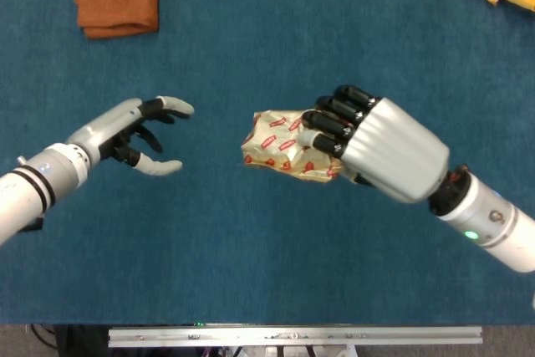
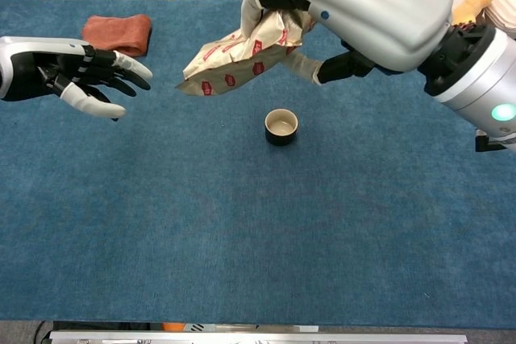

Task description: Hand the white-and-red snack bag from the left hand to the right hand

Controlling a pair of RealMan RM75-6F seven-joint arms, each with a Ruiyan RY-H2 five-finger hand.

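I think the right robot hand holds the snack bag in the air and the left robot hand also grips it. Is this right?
Not quite. The left robot hand is open and apart from the snack bag; only the right robot hand holds it, as the head view shows.
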